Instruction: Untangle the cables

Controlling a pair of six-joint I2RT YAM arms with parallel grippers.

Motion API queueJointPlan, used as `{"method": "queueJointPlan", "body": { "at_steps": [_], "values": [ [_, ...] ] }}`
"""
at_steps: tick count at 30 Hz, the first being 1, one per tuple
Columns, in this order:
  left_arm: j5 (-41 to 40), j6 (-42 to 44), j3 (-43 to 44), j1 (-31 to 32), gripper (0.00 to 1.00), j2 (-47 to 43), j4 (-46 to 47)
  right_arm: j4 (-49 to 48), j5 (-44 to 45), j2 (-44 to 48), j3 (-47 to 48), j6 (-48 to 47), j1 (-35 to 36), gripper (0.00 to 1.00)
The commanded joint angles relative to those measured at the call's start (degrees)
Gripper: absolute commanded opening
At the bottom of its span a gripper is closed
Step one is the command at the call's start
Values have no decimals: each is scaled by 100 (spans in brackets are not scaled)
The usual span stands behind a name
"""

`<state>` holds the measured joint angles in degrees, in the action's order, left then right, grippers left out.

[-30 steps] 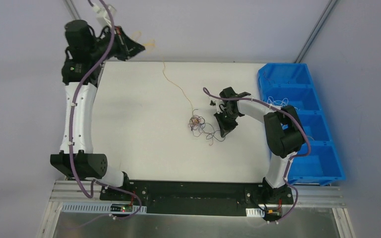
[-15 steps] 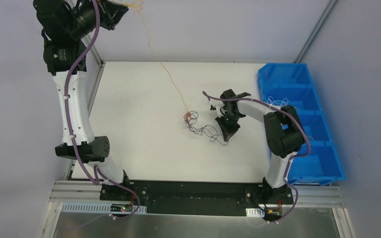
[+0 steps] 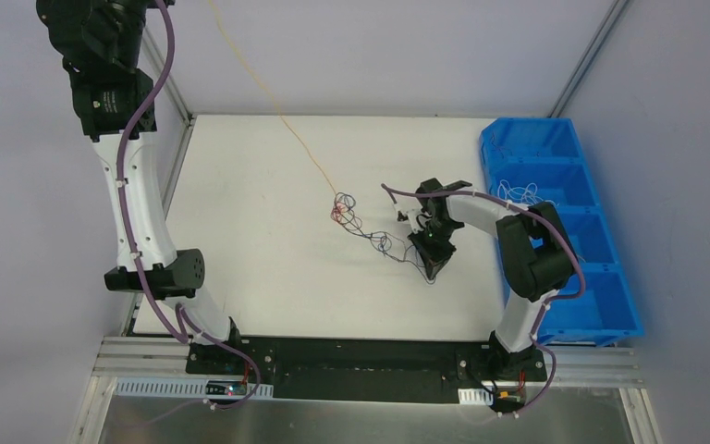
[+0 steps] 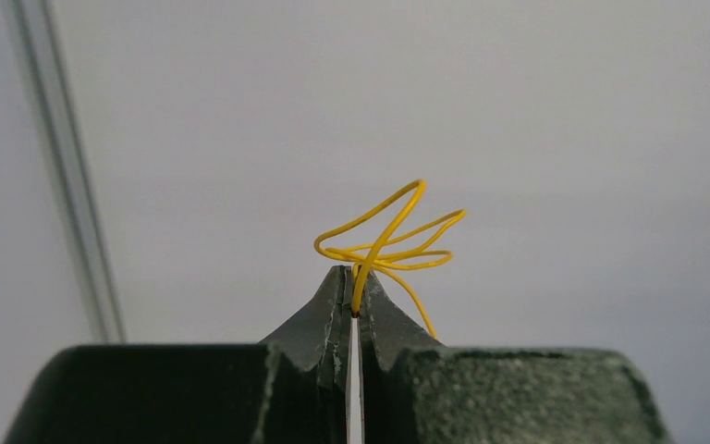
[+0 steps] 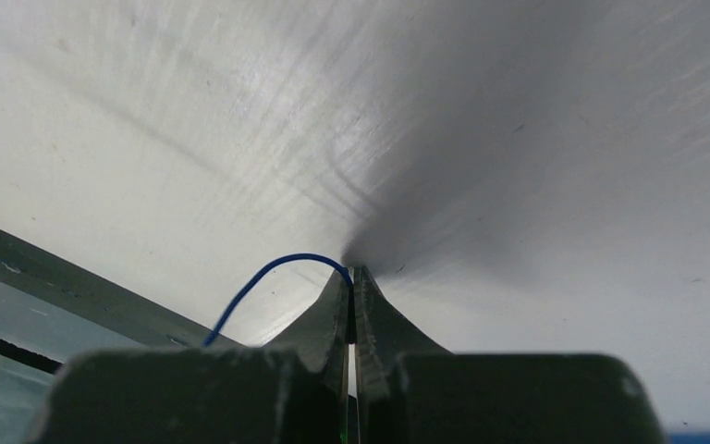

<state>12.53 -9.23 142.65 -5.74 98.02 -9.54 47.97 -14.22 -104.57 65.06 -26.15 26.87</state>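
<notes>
My left gripper (image 4: 351, 277) is clamped on the orange cable (image 4: 384, 248). Its wrist view shows the jaws pressed together, with a few loose loops of that cable standing above the tips against a bare wall. The overhead view does not show those tips (they lie beyond its top edge). It does show what the wrist view cannot: the orange cable (image 3: 282, 120) runs as one slanting line from the top edge down to the clump of cables (image 3: 356, 222) lying mid-table, red and dark loops bunched together. My right gripper (image 3: 433, 264) stands just right of the clump, pointing down at the table (image 3: 240, 277), with dark strands leading from the clump to its tips. Whether it grips anything cannot be read from above. Its wrist view settles that: the right gripper (image 5: 351, 277) has its jaws closed on a blue cable (image 5: 259, 277), which arcs away left from the tips, and the tips are at the table surface. Only the overhead view shows the blue bin (image 3: 555, 139) at the table's right edge, with pale wires (image 3: 518, 192) in its second compartment from the far end.
</notes>
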Motion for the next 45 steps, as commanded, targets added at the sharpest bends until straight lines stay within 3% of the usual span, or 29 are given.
{"method": "queueJointPlan", "body": {
  "at_steps": [1, 6, 11, 13, 22, 36, 39, 45],
  "values": [
    [-1276, 445, 165, -94, 0, 32, 570, 160, 426, -8, -345, -288, 24, 0],
    [-2197, 869, 402, -95, 0, 210, 624, 329, 559, 42, -442, -448, 28, 0],
    [-2028, 635, -247, -107, 0, -109, 220, 408, 724, 379, -656, -654, 25, 0],
    [-2300, 950, -476, -121, 0, -163, 240, 495, 834, 542, -802, -756, 18, 0],
    [-3188, 1636, -414, -691, 0, 300, -135, 514, 1127, 1358, -1762, -1175, -140, 0],
    [-3244, 2236, -184, -991, 0, 1236, -80, 758, 1268, 1767, -2083, -1502, -863, 0],
    [-2409, 1656, -701, -987, 0, 915, -190, 842, 1049, 1881, -1782, -1425, -937, 0],
    [1497, -244, -3098, -791, 0, -587, 297, 1111, -1106, 2506, -39, -646, -1074, 0]
  ]
}}
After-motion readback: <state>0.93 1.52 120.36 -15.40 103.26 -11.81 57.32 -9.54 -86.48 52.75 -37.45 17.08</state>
